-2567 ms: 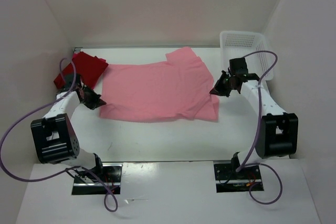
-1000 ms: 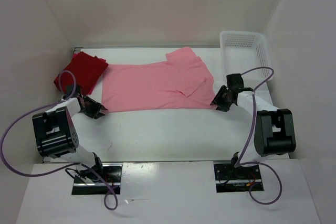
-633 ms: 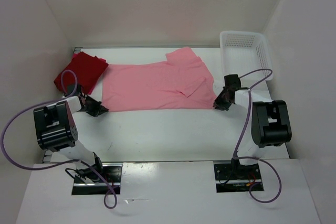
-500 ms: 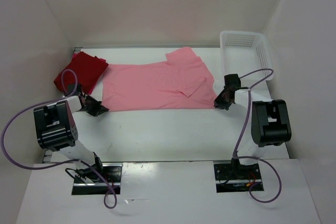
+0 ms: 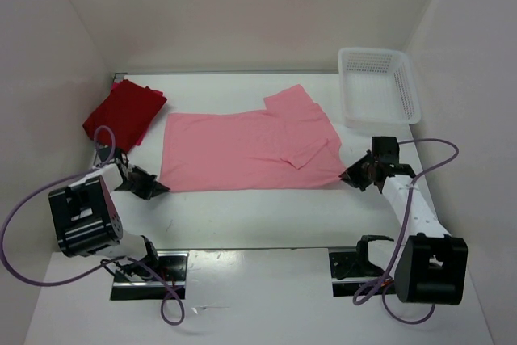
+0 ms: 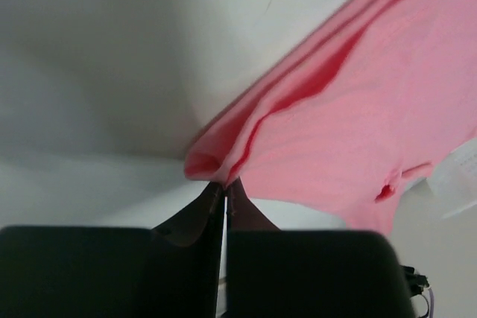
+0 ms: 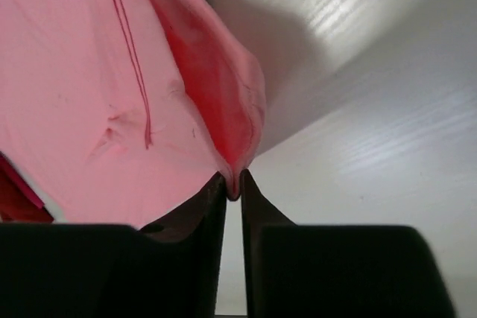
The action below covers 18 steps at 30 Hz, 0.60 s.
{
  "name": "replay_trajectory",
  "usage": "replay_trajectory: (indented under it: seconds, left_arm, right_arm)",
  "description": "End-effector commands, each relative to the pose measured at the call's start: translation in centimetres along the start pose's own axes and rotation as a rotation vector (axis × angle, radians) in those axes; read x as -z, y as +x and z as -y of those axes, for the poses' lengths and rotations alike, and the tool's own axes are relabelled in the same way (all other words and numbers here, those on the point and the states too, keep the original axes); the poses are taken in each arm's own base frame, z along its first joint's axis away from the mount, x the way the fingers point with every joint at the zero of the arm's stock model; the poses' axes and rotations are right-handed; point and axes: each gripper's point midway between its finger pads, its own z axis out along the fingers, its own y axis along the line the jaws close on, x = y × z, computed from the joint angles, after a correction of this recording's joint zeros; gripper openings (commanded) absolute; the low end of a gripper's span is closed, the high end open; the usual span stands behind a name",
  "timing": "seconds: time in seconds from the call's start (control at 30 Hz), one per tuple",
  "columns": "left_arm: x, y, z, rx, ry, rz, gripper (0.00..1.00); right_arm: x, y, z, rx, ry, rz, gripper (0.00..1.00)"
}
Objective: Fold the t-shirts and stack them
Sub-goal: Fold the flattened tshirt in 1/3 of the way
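A light pink t-shirt [image 5: 250, 151] lies across the middle of the table, folded lengthwise, with one sleeve lying on top at its right end. My left gripper [image 5: 164, 189] is shut on its near left corner; the left wrist view shows the gripper [image 6: 224, 184] pinching a small fold of the pink cloth [image 6: 358, 109]. My right gripper [image 5: 345, 176] is shut on the near right corner, where the right wrist view has the gripper [image 7: 233, 184] nipping the doubled edge of the shirt [image 7: 89, 94]. A dark crimson t-shirt [image 5: 125, 111] lies folded at the back left.
A white plastic mesh basket [image 5: 378, 85] stands at the back right, close behind the right arm. White walls close in the table on the left, back and right. The bare white table [image 5: 258, 216] runs between the shirt and the arm bases.
Both grippers have shut on the pink shirt's near corners. The right arm has swung out to the right and nearer, and the shirt has shifted slightly right with it.
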Motion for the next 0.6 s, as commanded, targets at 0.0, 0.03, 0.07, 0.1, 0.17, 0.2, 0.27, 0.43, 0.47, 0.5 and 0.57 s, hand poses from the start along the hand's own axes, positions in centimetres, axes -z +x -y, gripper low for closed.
replay_trajectory:
  seconds: [0.0, 0.03, 0.07, 0.1, 0.17, 0.2, 0.27, 0.43, 0.47, 0.5, 0.57]
  left_arm:
    - [2.5, 2.4, -0.1, 0.022, 0.037, -0.038, 0.00]
    - [2.9, 3.1, -0.4, 0.026, 0.032, -0.044, 0.18]
    - [3.5, 3.5, -0.1, 0.020, 0.047, -0.043, 0.32]
    - [4.7, 3.3, 0.9, -0.010, 0.082, -0.001, 0.45]
    - [6.1, 2.8, 1.6, -0.058, 0.086, 0.039, 0.65]
    - [6.5, 2.4, 2.1, -0.077, 0.095, 0.052, 0.66]
    - [7.1, 1.3, 3.3, -0.122, 0.109, 0.100, 0.66]
    - [6.6, 1.4, 9.4, -0.294, 0.252, 0.119, 0.37]
    - [6.5, 1.5, 10.6, -0.318, 0.277, 0.120, 0.32]
    - [6.9, 1.6, 11.7, -0.344, 0.283, 0.138, 0.26]
    - [6.0, 3.1, 13.2, -0.411, 0.274, 0.137, 0.13]
  right_arm:
    - [1.8, 1.7, 0.3, -0.033, 0.034, -0.044, 0.26]
    - [2.5, 1.8, 0.0, -0.022, 0.014, -0.036, 0.37]
    - [2.9, 1.3, -0.9, -0.018, -0.007, -0.021, 0.55]
    - [3.1, 1.3, -1.0, 0.003, -0.004, -0.018, 0.59]
    - [3.8, 0.2, -2.7, 0.061, -0.052, 0.023, 0.62]
    - [3.8, 0.0, -3.5, 0.093, -0.069, 0.026, 0.62]
    - [3.4, -0.1, -5.8, 0.181, -0.122, 0.026, 0.53]
    - [-0.7, 2.3, -9.4, 0.324, -0.195, -0.106, 0.00]
    - [-2.1, 3.4, -9.9, 0.359, -0.187, -0.128, 0.00]
    - [-2.6, 3.7, -10.3, 0.375, -0.191, -0.123, 0.00]
    - [-4.5, 4.2, -10.3, 0.393, -0.172, -0.123, 0.03]
